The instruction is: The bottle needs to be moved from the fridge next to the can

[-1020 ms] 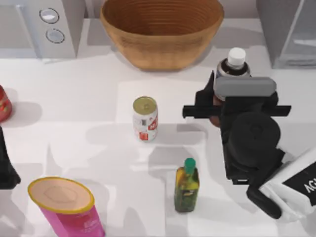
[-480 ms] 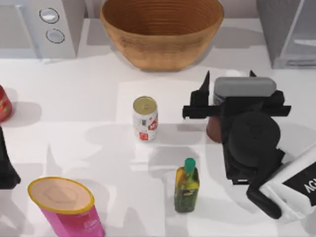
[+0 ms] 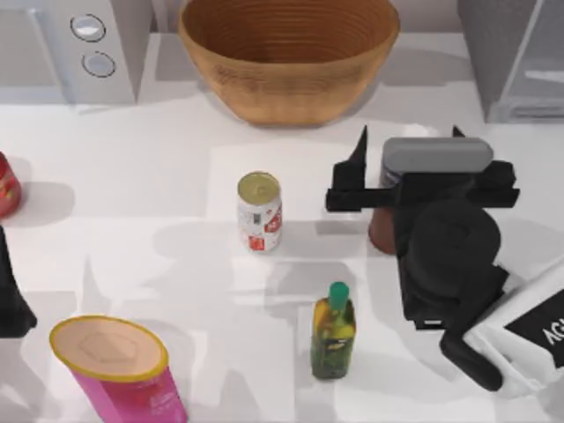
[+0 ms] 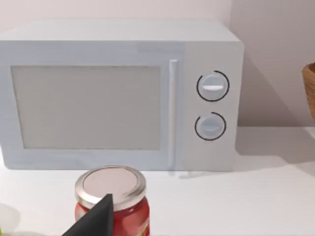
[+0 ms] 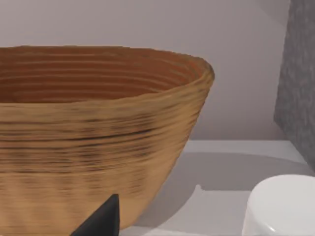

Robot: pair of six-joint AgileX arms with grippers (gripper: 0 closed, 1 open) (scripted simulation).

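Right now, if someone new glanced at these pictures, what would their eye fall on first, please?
Probably the bulky black right gripper on the table's right side, hanging directly over the bottle, whose dark lower body peeks out beneath it. Next comes the big woven bowl at the back centre, then the can standing alone mid-table, left of the bottle.

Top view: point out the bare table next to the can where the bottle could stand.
Bare table lies left of the can, toward the red jar, and behind it, before the wooden bowl. The strip to its right, toward the bottle under the right gripper, is free. In front it is tighter, by the green-capped bottle and pink tub.
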